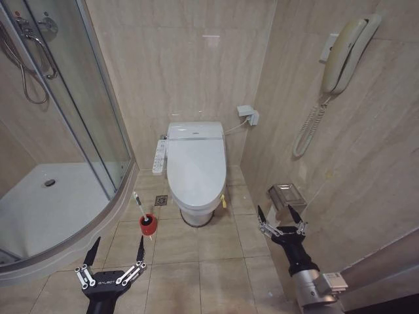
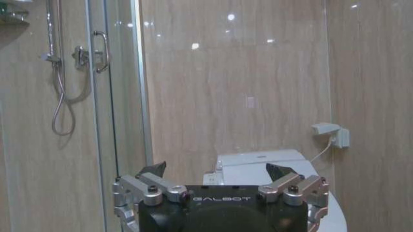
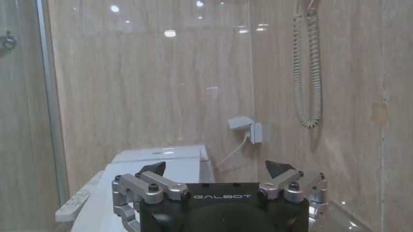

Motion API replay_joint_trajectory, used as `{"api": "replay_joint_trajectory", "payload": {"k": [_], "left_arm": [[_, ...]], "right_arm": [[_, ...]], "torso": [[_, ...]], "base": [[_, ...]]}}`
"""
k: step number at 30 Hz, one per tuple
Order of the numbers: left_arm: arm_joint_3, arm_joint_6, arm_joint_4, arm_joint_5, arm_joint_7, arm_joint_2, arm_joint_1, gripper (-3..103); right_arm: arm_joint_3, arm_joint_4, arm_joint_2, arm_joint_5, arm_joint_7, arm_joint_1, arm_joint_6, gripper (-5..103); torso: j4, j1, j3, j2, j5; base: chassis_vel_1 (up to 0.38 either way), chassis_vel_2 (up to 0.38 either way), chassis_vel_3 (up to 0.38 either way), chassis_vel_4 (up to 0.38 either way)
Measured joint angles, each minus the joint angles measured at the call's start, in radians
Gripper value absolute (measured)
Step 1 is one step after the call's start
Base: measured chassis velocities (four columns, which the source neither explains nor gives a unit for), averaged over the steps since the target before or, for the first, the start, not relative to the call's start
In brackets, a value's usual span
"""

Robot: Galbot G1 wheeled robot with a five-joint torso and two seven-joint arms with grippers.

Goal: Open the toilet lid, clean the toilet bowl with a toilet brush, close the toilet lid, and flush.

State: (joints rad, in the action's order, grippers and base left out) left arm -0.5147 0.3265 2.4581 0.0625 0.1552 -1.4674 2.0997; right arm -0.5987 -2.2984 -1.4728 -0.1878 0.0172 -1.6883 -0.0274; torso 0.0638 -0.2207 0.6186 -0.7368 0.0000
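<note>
Nothing is judged done: toilet lid (image 1: pixel 196 167) is seen shut, toilet brush (image 1: pixel 140 207) untouched (in its red cup), left claw (image 1: pixel 113 256) and right claw (image 1: pixel 281 216) spread wide, empty.

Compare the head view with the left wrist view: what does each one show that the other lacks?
Head view alone: the toilet brush in its red holder on the floor by the shower, the right gripper open near the wall, and the wall phone. Left wrist view alone: the shower shelf. Both: the closed lid and the open left gripper.
</note>
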Motion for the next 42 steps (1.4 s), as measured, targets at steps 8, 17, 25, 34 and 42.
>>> {"api": "replay_joint_trajectory", "payload": {"k": [8, 17, 25, 34, 42], "left_arm": [[0.0, 0.0, 0.0, 0.0, 0.0, 0.0, 0.0, 100], [0.0, 0.0, 0.0, 0.0, 0.0, 0.0, 0.0, 100], [0.0, 0.0, 0.0, 0.0, 0.0, 0.0, 0.0, 100], [0.0, 0.0, 0.0, 0.0, 0.0, 0.0, 0.0, 100], [0.0, 0.0, 0.0, 0.0, 0.0, 0.0, 0.0, 100]], "right_arm": [[-0.002, -0.005, 0.003, 0.0, 0.0, 0.0, 0.002, 100], [-0.001, 0.004, 0.0, 0.004, 0.0, 0.005, -0.001, 100], [-0.003, 0.023, 0.006, 0.005, 0.02, 0.013, -0.017, 100], [0.001, 0.042, 0.002, 0.002, 0.02, 0.02, -0.03, 100], [0.001, 0.048, 0.0, 0.002, 0.019, 0.018, -0.037, 100]], "torso": [[0.0001, 0.0, 0.0, 0.0, 0.0], [0.0001, 0.0, 0.0, 0.0, 0.0], [0.0001, 0.0, 0.0, 0.0, 0.0001], [0.0001, 0.0, 0.0, 0.0, 0.0], [0.0001, 0.0, 0.0, 0.0, 0.0001]], "base": [[0.0, 0.0, 0.0, 0.0], [0.0, 0.0, 0.0, 0.0], [-0.048, 0.049, 0.061, -0.064], [-0.105, 0.113, 0.11, -0.121], [-0.119, 0.108, 0.12, -0.114]]}}
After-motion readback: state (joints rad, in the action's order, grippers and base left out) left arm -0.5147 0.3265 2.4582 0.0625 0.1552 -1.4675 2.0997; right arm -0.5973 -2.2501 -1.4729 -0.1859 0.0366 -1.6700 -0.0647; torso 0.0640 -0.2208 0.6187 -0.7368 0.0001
